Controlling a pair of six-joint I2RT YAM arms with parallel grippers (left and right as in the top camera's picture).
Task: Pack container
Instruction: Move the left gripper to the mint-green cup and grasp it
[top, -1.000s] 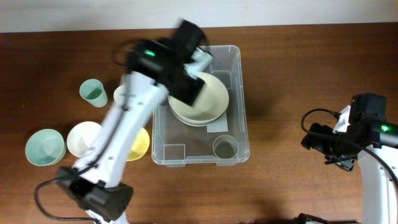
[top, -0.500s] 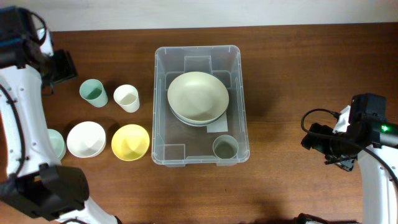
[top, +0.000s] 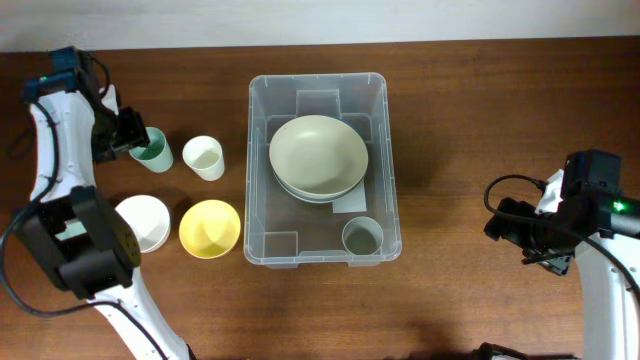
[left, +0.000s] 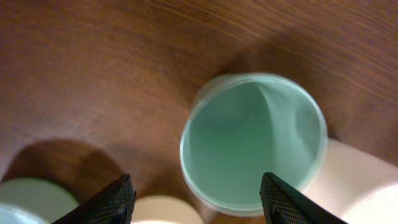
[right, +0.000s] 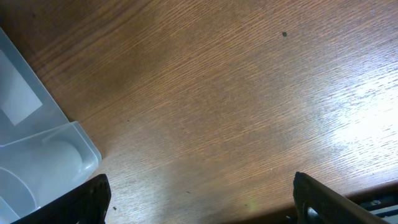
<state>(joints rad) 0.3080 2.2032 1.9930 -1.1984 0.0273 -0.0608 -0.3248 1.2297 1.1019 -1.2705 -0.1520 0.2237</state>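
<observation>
1 container (top: 318, 80), a clear bin, is sitting mid-table w/ its long axis running away from the robot. it's lying to the right of the left gripper (left: 200, 198), beyond the white cup (top: 203, 157). the right gripper (right: 208, 199) is hanging well apart on the bin's other side, over bare table (top: 480, 120), fingers wide apart w/ nothing btwn them. so the left arm is sitting nearer the loose items. its fingers are standing apart, straddling the mint cup (left: 255, 146) from above, not clamped on it afaict. next move prob means closing on that cup, then carrying it rightward over the bin wall.

counts:
- bowls: at least 2 stacked bowls (top: 318, 155) in the bin. 3 on the table, a mint bowl, a white bowl (top: 142, 222) & a yellow bowl (top: 210, 228).
- cups: 1 grey-green cup (top: 362, 236) in the bin. 2 outside.
</observation>
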